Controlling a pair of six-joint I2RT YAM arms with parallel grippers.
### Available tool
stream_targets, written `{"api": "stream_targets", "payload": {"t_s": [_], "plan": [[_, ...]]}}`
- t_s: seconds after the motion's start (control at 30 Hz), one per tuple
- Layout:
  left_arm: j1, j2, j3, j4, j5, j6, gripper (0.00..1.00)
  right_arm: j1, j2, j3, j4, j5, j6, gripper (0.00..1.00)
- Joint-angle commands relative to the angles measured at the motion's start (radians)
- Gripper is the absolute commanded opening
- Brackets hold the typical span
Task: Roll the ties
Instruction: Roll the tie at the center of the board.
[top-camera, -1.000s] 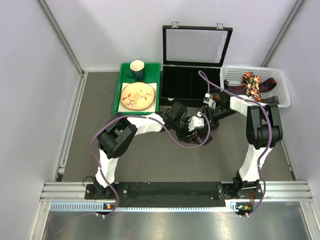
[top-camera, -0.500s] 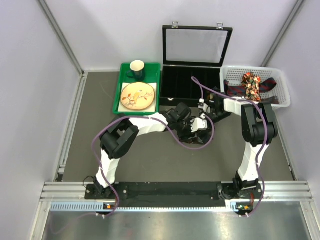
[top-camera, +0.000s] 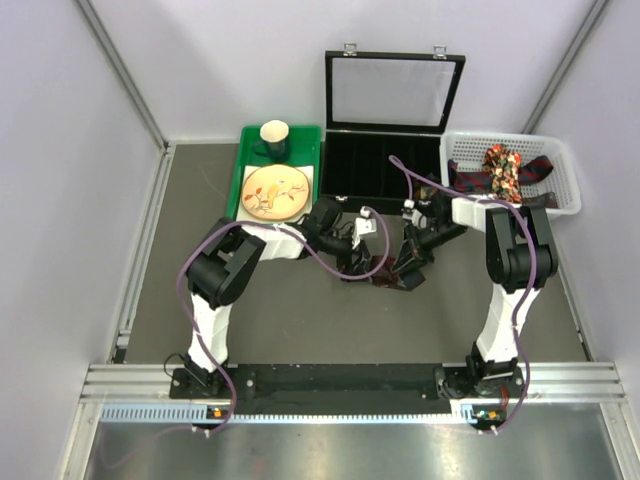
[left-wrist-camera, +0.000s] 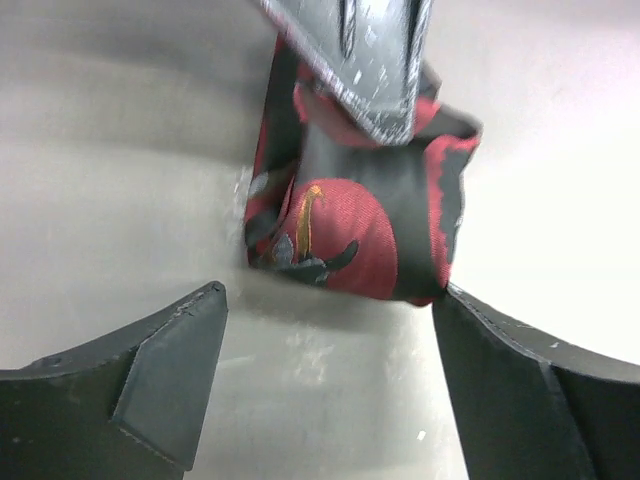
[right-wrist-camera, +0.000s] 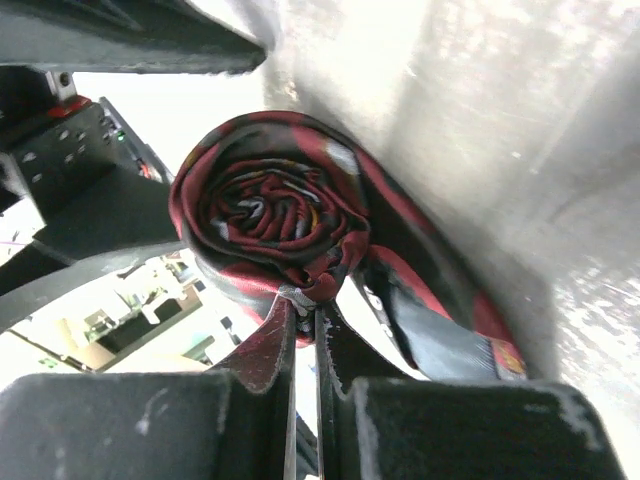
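Reference: black compartmented case (top-camera: 372, 172), lid open. Left of it: green plastic tray (top-camera: 308, 150) holding round plate (top-camera: 275, 192), dark mug (top-camera: 273, 140). Right: white plastic lattice basket (top-camera: 470, 145) holding loose ties (top-camera: 505, 168). In front: rolled red-black fabric tie (right-wrist-camera: 265, 220).

The rolled tie (right-wrist-camera: 268, 222) sits at centre, a tight spiral of dark red and black fabric seen end-on. The right pincer (right-wrist-camera: 305, 305) comes up from 6 o'clock, its two dark fingers (right-wrist-camera: 262, 365) pressed together on the coil's lower edge. A loose tail (right-wrist-camera: 430, 318) trails toward 4 o'clock, ending at a small red-orange tag (right-wrist-camera: 505, 357). Grey bench (right-wrist-camera: 480, 120) fills 1 to 3 o'clock; black hardware (right-wrist-camera: 90, 210) crowds 9 o'clock
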Motion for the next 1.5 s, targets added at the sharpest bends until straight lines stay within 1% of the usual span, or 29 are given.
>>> {"api": "stream_targets", "payload": {"t_s": [0.0, 0.03, 0.13, 0.27, 0.33, 0.43, 0.5, 0.57, 0.6, 0.67, 0.7, 0.73, 0.77, 0.83, 0.87, 0.9, 0.97, 1.0, 1.1, 1.27, 1.3, 1.33, 1.37, 1.4, 1.43, 1.47], "plan": [[-0.003, 0.024, -0.015, 0.23, 0.196, -0.121, 0.89, -0.003, -0.001, -0.033, 0.076, 0.245, -0.036, 0.0], [-0.004, 0.035, -0.014, 0.251, 0.206, -0.139, 0.91, -0.003, -0.005, -0.031, 0.075, 0.25, -0.036, 0.0], [-0.016, 0.05, -0.014, 0.317, 0.213, -0.127, 0.94, -0.003, -0.012, -0.034, 0.073, 0.259, -0.036, 0.0], [-0.035, 0.079, -0.006, 0.418, 0.196, -0.156, 0.94, -0.005, -0.012, -0.037, 0.073, 0.262, -0.036, 0.0], [-0.052, 0.095, -0.001, 0.442, 0.177, -0.132, 0.93, -0.005, -0.01, -0.037, 0.073, 0.264, -0.036, 0.0], [-0.065, 0.119, 0.017, 0.428, 0.141, -0.126, 0.89, -0.003, -0.013, -0.034, 0.07, 0.262, -0.036, 0.0], [-0.078, 0.132, 0.029, 0.408, 0.128, -0.115, 0.84, -0.003, -0.01, -0.033, 0.07, 0.261, -0.036, 0.0], [-0.094, 0.138, 0.051, 0.354, 0.092, -0.083, 0.78, -0.005, -0.006, -0.034, 0.067, 0.254, -0.036, 0.0], [-0.098, 0.139, 0.06, 0.328, 0.086, -0.069, 0.69, -0.003, -0.004, -0.031, 0.066, 0.251, -0.037, 0.0], [-0.108, 0.135, 0.072, 0.261, 0.048, -0.031, 0.6, -0.003, 0.005, -0.022, 0.055, 0.232, -0.046, 0.0], [-0.108, 0.127, 0.075, 0.233, 0.034, -0.012, 0.54, -0.003, 0.008, -0.017, 0.052, 0.224, -0.048, 0.0], [-0.108, 0.121, 0.075, 0.197, 0.022, 0.024, 0.51, -0.003, 0.011, -0.014, 0.052, 0.212, -0.049, 0.0], [-0.111, 0.113, 0.075, 0.117, -0.03, 0.046, 0.48, -0.005, 0.011, -0.005, 0.052, 0.202, -0.051, 0.0], [-0.111, 0.087, 0.068, 0.029, -0.084, 0.086, 0.41, -0.005, 0.008, 0.007, 0.05, 0.161, -0.054, 0.0], [-0.114, 0.077, 0.065, -0.009, -0.153, 0.095, 0.4, -0.008, 0.005, 0.022, 0.047, 0.135, -0.059, 0.0], [-0.116, 0.055, 0.054, -0.117, -0.182, 0.106, 0.38, -0.011, -0.008, 0.03, 0.037, 0.111, -0.063, 0.1], [-0.127, 0.034, 0.037, -0.195, -0.257, 0.13, 0.34, -0.022, -0.035, 0.038, 0.038, 0.067, -0.063, 0.23], [-0.131, 0.02, 0.026, -0.259, -0.321, 0.138, 0.33, -0.037, -0.05, 0.038, 0.037, 0.052, -0.065, 0.32], [-0.144, 0.023, 0.045, -0.389, -0.403, 0.146, 0.3, -0.071, -0.099, 0.026, 0.012, 0.008, -0.08, 0.4], [-0.165, 0.096, 0.163, -0.574, -0.466, 0.146, 0.28, -0.095, -0.119, -0.005, -0.01, 0.006, -0.102, 0.41], [-0.168, 0.125, 0.207, -0.597, -0.477, 0.144, 0.28, -0.095, -0.119, -0.013, 0.001, 0.006, -0.083, 0.46], [-0.17, 0.139, 0.224, -0.626, -0.485, 0.143, 0.28, -0.095, -0.118, -0.022, 0.01, 0.018, -0.074, 0.5], [-0.171, 0.15, 0.241, -0.635, -0.489, 0.143, 0.29, -0.095, -0.117, -0.025, 0.029, 0.035, -0.065, 0.5], [-0.176, 0.177, 0.282, -0.65, -0.497, 0.138, 0.31, -0.095, -0.119, -0.027, 0.036, 0.058, -0.057, 0.54], [-0.176, 0.188, 0.301, -0.666, -0.495, 0.137, 0.31, -0.097, -0.121, -0.031, 0.047, 0.117, -0.037, 0.55], [-0.177, 0.198, 0.315, -0.675, -0.489, 0.132, 0.31, -0.097, -0.121, -0.03, 0.061, 0.141, -0.036, 0.57]]}}
